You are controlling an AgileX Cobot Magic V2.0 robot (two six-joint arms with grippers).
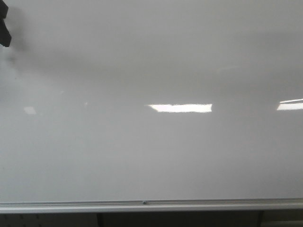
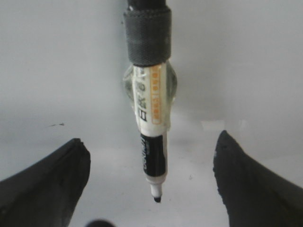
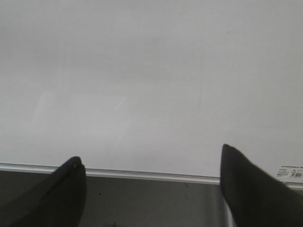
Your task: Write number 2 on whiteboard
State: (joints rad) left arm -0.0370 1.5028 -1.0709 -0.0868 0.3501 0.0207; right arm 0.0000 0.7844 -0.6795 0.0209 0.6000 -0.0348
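The whiteboard (image 1: 151, 156) fills the front view, glossy white-grey, with its silver rail (image 1: 151, 204) along the near edge. No number 2 shows on it in any view. My left gripper (image 2: 150, 139) is open, with its dark fingers (image 2: 52, 179) wide apart over the board (image 2: 246, 71). A black-and-white marker (image 2: 152, 137) is strapped to the wrist mount by a grey band and hangs between the fingers without touching them, its black tip (image 2: 156, 199) close to the board. My right gripper (image 3: 150, 153) is open and empty over the board's edge (image 3: 142, 71).
A dark part of the left arm (image 1: 4, 32) shows at the far upper left. Bright light reflections (image 1: 181, 108) lie on the board. A small dark speck (image 2: 57, 125) sits on the board. Dark floor (image 3: 151, 203) lies beyond the rail, and a label (image 3: 289, 171) is on the board's corner.
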